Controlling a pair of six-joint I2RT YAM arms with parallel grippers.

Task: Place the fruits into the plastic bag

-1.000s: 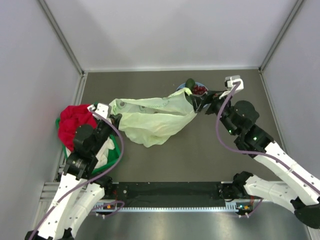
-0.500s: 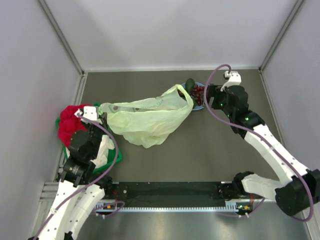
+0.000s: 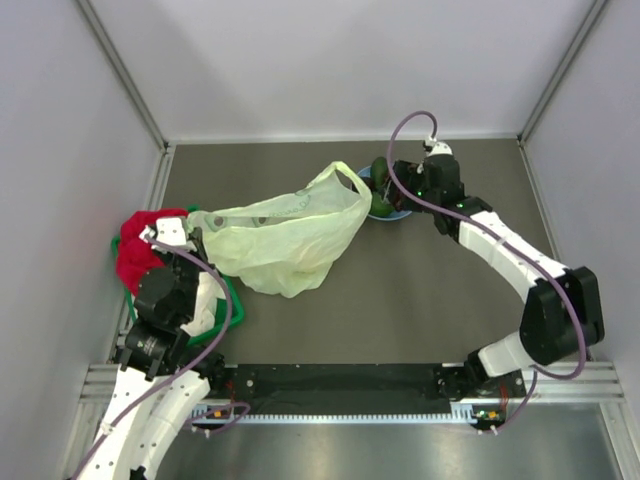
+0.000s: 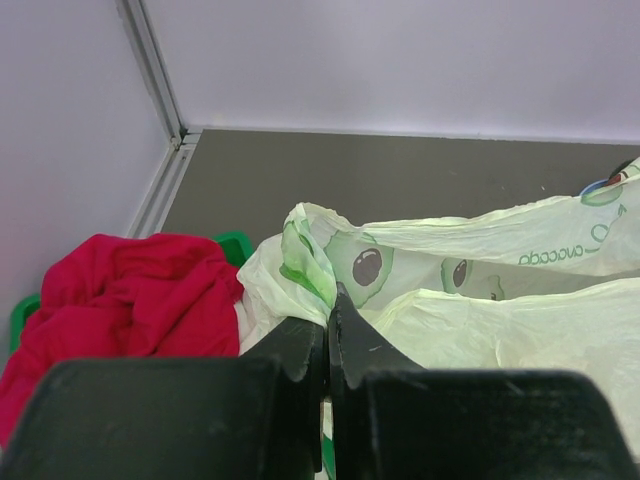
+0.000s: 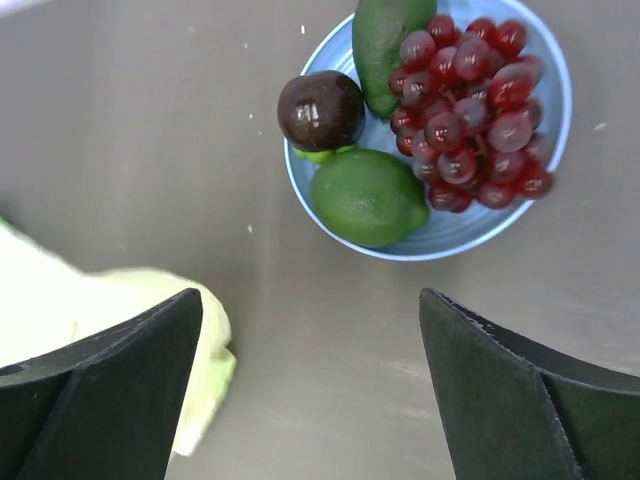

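We're looking down on the plastic bag (image 3: 290, 235), and it's a big, pale yellow-green, crinkly thing, see-through enough to show its own folds, stretched across the left-middle of the table (image 3: 420, 300). From the left wrist the bag (image 4: 500, 300) shows its print: little cartoon avocados with round dark eyes and a strip of green lettering. The left gripper (image 4: 328, 310) has its black jaws pressed tight together on a bunched fold at the bag's near-left edge, so that end is pinched and lifted. Just to the left of it sits a heap of red cloth (image 4: 130, 290) in a green basket (image 4: 235, 243). In the top view a loop handle (image 3: 345, 175) arches up at the bag's far right end, right beside the blue plate (image 3: 392, 214). Over to the right wrist now, and the right gripper (image 5: 308, 300) hangs above the plate with its two fingers spread wide, nothing between them but bare table. On the blue plate (image 5: 450, 235) we see the fruits: a glossy dark red grape bunch (image 5: 470, 110) filling the right half, a long green avocado (image 5: 385, 40) at the top edge, a shiny dark round fruit (image 5: 320, 108) on the left rim, and a plump green fruit (image 5: 368, 196) at the front. A corner of the bag (image 5: 60, 300) lies lower left, apart from the plate.
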